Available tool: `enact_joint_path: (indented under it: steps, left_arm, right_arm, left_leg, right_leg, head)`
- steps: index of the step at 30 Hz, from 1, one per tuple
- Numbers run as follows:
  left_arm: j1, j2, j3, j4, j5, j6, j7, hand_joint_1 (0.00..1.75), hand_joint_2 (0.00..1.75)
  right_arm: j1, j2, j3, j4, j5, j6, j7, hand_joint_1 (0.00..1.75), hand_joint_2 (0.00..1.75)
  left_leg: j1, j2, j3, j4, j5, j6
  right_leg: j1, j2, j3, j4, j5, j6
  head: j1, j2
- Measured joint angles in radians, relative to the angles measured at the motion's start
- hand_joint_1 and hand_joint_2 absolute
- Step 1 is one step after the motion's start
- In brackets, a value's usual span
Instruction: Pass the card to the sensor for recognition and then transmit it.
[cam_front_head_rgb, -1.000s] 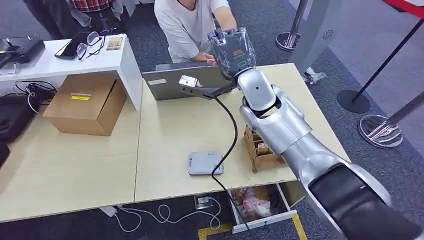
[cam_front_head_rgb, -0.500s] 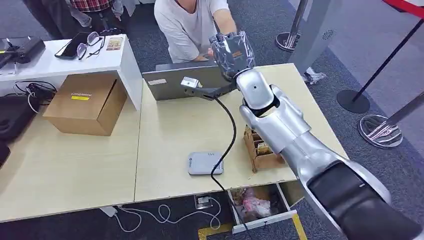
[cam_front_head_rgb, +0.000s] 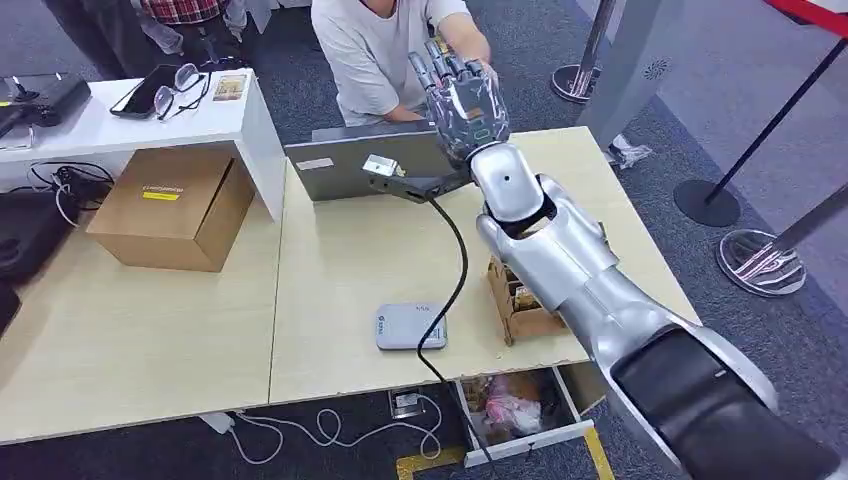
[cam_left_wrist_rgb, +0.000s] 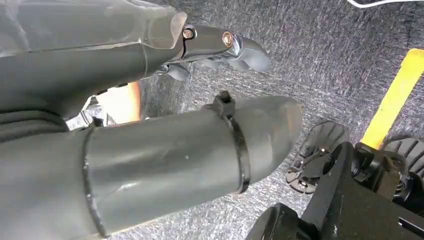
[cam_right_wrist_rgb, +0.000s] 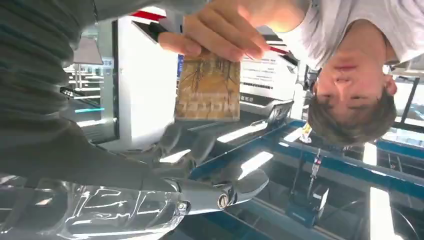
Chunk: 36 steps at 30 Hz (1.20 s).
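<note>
Now card (cam_right_wrist_rgb: 208, 85) in person's hand (cam_right_wrist_rgb: 220, 30)

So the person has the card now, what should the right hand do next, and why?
Probably draw the right hand back toward the table. In the right wrist view the person's hand pinches the card, and the robot's fingers lie spread apart from it, so the handover looks done.

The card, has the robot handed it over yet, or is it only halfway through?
Nearly finished. The card is now in the person's hand, and the robot's right hand is raised toward them with its fingers spread, off the card. The grey sensor lies back on the table, with nothing on it, so scanning looks done, though I cannot confirm that. Probably left: drawing the arm back.
</note>
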Motion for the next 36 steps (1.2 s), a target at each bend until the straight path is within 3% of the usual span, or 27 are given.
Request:
enact_joint_path:
  steps: [9, 10, 19, 28, 36]
  left_arm:
    - [-0.019, -0.005, -0.009, 0.016, -0.015, -0.002, 0.001, 0.00, 0.00]
    - [-0.021, -0.006, -0.010, 0.018, -0.019, -0.002, 0.001, 0.00, 0.00]
    - [-0.042, -0.019, -0.009, 0.059, -0.042, 0.008, -0.025, 0.00, 0.00]
    - [0.000, -0.021, 0.025, 0.052, -0.019, 0.019, -0.002, 0.00, 0.00]
    - [0.040, -0.021, 0.072, 0.026, 0.011, 0.019, 0.018, 0.00, 0.00]
  right_arm:
    - [0.045, -0.002, -0.072, -0.049, -0.047, -0.041, -0.026, 0.00, 1.75]
    - [0.054, -0.002, -0.082, -0.062, -0.066, -0.051, -0.039, 0.00, 0.00]
    - [0.229, -0.018, -0.182, -0.359, -0.325, -0.075, -0.181, 0.00, 0.00]
    - [0.421, -0.034, -0.190, -0.662, -0.491, -0.051, -0.232, 0.00, 0.00]
    - [0.548, -0.059, -0.190, -0.788, -0.533, -0.048, -0.260, 0.00, 0.00]
  left_leg:
    - [0.000, 0.000, 0.000, 0.000, 0.000, 0.000]
    - [0.000, 0.000, 0.000, 0.000, 0.000, 0.000]
    - [0.000, 0.000, 0.000, 0.000, 0.000, 0.000]
    - [0.000, 0.000, 0.000, 0.000, 0.000, 0.000]
    - [0.000, 0.000, 0.000, 0.000, -0.001, 0.000]
  right_leg:
    - [0.000, 0.000, 0.000, 0.000, 0.000, 0.000]
    - [0.000, 0.000, 0.000, 0.000, 0.000, 0.000]
    - [0.000, 0.000, 0.000, 0.000, 0.000, 0.000]
    - [0.000, 0.000, -0.001, 0.000, -0.001, 0.000]
    - [0.000, 0.000, -0.001, 0.000, -0.001, 0.000]
  head:
    - [0.000, 0.000]
    - [0.000, 0.000]
    - [0.000, 0.000]
    - [0.000, 0.000]
    - [0.000, 0.000]
